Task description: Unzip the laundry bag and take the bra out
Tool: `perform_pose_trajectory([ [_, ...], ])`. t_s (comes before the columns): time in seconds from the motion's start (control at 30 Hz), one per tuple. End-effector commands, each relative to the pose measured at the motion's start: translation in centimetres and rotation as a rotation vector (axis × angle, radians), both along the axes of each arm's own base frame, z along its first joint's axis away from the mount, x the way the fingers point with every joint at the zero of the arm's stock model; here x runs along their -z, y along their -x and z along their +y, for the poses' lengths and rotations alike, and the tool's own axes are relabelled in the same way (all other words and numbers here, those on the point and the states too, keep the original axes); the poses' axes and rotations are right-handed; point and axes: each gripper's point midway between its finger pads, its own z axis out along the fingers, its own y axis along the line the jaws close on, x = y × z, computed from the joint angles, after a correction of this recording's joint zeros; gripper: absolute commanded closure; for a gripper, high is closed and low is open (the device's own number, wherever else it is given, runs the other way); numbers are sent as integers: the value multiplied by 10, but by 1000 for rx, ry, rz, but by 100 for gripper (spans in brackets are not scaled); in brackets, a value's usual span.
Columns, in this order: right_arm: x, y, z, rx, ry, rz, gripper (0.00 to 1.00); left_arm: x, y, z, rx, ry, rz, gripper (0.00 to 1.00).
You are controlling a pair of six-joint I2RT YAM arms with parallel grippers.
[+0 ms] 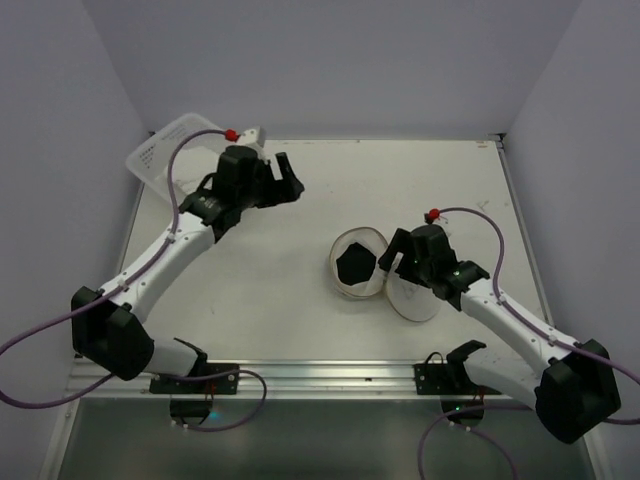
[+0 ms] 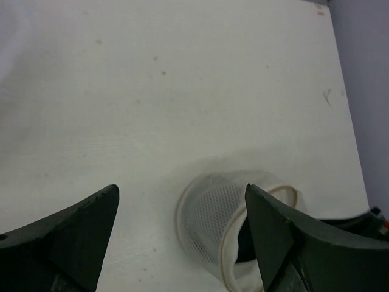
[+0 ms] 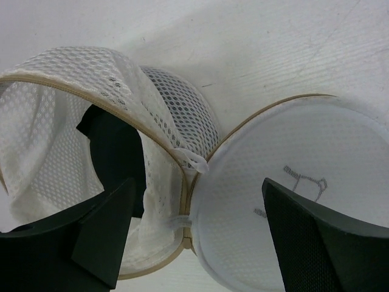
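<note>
The laundry bag (image 1: 341,283) lies unzipped at mid-table. Its round lid (image 1: 414,300) is flipped flat to the right, joined at the hinge. A black bra (image 1: 355,264) sits inside the open mesh drum. My right gripper (image 1: 394,262) hovers open over the hinge. In the right wrist view the bra (image 3: 115,152) fills the drum (image 3: 48,152) on the left, the lid (image 3: 316,146) lies on the right, and the right gripper (image 3: 197,182) straddles the seam, gripping nothing. My left gripper (image 1: 290,178) stands open and empty at the far left, apart from the bag (image 2: 209,219).
A clear plastic tub (image 1: 163,155) sits at the far left corner, just behind the left arm. Grey walls close in the white table (image 1: 300,300) at the back and on both sides. A metal rail runs along the near edge.
</note>
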Motion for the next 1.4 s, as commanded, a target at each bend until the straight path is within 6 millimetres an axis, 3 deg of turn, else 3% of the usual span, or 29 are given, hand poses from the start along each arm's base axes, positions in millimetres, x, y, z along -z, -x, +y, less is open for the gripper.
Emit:
perform_pose_trajectory([
  [0.0,-11,-19,13,0,-68,-46,14,-4,37,-57,128,41,19,13],
  [0.03,-10,-21,15,-4,-80,-45,16,-1,53,-86,201,34,29,14],
  [0.1,0,-20,16,-3,-80,-17,19,-7,65,-113,263,31,15,16],
  [0.13,3,-20,15,-1,-82,-9,23,1,79,-135,318,14,30,17],
  [0.2,9,-19,13,7,-76,6,29,-1,89,-157,369,12,26,19],
  [0.23,11,-18,10,17,-71,6,36,10,98,-173,407,-5,43,19],
  [0.3,15,-15,6,24,-66,11,44,20,108,-190,446,-29,61,23],
  [0.4,16,-10,3,25,-72,7,66,27,114,-203,480,-39,75,25],
  [0.43,16,-9,3,25,-74,7,78,33,118,-208,497,-49,88,26],
  [0.53,17,-6,2,20,-76,2,97,43,120,-216,521,-82,96,27],
  [0.6,18,-4,1,19,-74,5,100,53,119,-220,534,-116,111,28],
  [0.77,16,-3,1,9,-74,-2,100,65,124,-235,578,-183,130,28],
  [0.9,16,-4,3,4,-77,3,100,88,131,-242,599,-239,159,32],
  [1.23,17,-2,7,-18,-94,3,100,163,114,-217,494,-439,224,37],
  [1.37,19,1,9,-34,-103,9,100,181,104,-209,454,-477,242,29],
])
